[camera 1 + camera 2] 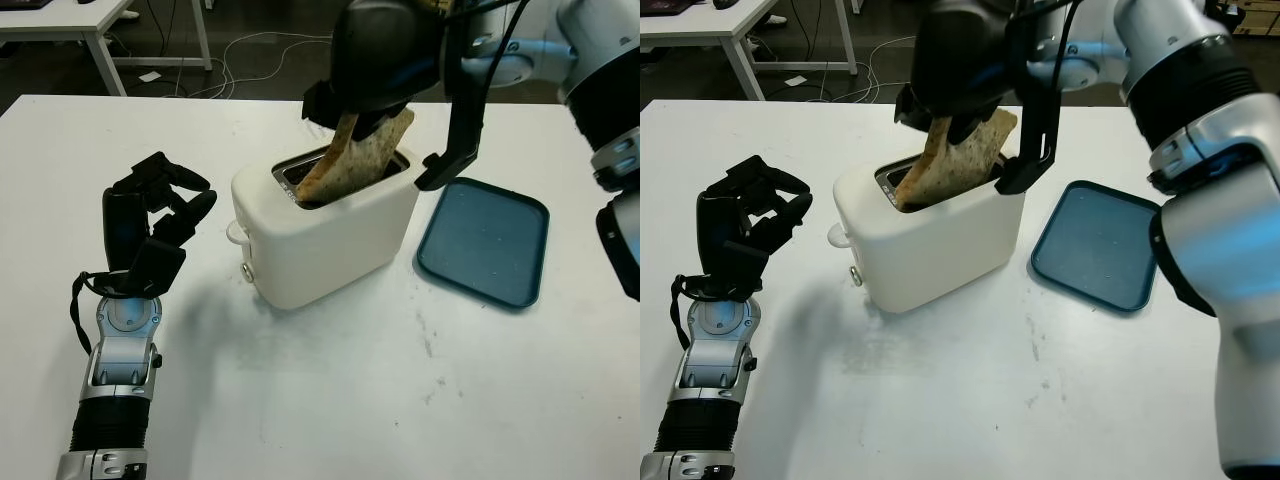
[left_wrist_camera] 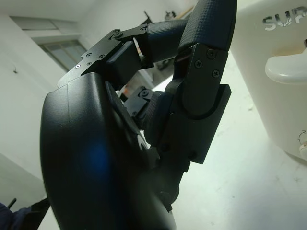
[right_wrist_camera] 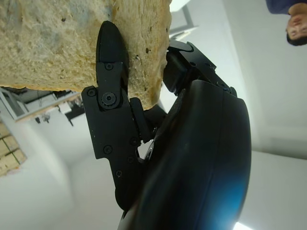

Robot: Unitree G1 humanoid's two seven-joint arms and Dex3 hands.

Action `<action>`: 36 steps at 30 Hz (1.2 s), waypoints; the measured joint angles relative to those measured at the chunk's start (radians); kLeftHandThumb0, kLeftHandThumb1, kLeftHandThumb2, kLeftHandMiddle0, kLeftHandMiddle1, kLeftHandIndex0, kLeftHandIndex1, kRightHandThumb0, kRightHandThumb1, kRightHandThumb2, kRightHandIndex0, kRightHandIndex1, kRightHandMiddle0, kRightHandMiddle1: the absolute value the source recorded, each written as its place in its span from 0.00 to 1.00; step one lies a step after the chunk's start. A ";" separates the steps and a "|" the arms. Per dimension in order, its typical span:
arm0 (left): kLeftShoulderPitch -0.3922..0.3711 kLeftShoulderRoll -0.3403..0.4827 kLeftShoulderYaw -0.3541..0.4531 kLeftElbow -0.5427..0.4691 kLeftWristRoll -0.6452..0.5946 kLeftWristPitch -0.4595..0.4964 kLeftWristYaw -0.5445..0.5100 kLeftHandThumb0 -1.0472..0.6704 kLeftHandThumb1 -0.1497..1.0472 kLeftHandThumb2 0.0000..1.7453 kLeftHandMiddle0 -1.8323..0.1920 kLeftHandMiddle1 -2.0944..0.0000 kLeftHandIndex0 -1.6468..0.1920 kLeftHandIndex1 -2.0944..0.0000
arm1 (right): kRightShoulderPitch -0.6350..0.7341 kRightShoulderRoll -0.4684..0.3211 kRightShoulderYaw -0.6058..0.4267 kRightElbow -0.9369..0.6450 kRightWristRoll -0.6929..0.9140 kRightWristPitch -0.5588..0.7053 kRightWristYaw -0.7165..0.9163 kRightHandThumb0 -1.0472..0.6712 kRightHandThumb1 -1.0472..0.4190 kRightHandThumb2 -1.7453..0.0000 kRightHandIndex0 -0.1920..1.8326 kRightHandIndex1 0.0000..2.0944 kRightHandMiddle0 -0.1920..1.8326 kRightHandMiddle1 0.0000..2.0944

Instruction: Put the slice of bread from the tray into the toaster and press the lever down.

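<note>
Right hand point(image 1: 375, 75): upper centre, clamped on bread slice point(image 1: 355, 160), whose lower end sits tilted in the toaster point(image 1: 325, 225) slot.
Left hand point(image 1: 150, 225): lower left, curled, holding nothing.
Tray point(image 1: 485, 245): right of toaster, bare.
Table point(image 1: 350, 400): open foreground.

Black screwed fingers point(image 2: 201, 91), silver-white arms point(image 1: 1200, 150)

Our right hand point(image 1: 372, 108) hangs above the toaster point(image 1: 325, 228), fingers pinching the bread point(image 1: 355, 158), while our left hand point(image 1: 150, 225) sits curled beside it.
</note>
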 measured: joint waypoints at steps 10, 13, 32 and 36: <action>0.000 0.000 0.000 0.000 0.000 0.000 0.000 0.04 0.89 0.09 0.46 0.25 0.44 0.43 | 0.000 -0.007 -0.006 -0.013 0.005 0.010 0.054 0.35 0.10 0.81 0.65 0.83 0.48 0.82; 0.000 0.000 0.000 0.000 0.000 0.000 0.000 0.04 0.89 0.08 0.46 0.26 0.44 0.43 | 0.000 -0.006 -0.008 -0.012 0.008 0.010 0.057 0.37 0.10 0.82 0.63 0.83 0.47 0.82; 0.000 -0.001 0.000 0.000 0.002 -0.001 0.006 0.02 0.89 0.10 0.45 0.26 0.44 0.43 | 0.018 0.030 0.055 -0.092 -0.015 0.050 0.093 0.35 0.09 0.84 0.60 0.75 0.52 0.38; 0.000 -0.001 -0.001 0.000 0.010 -0.001 0.006 0.02 0.89 0.10 0.45 0.26 0.44 0.43 | 0.020 0.030 0.064 -0.113 -0.025 0.058 0.109 0.37 0.11 0.83 0.59 0.71 0.55 0.29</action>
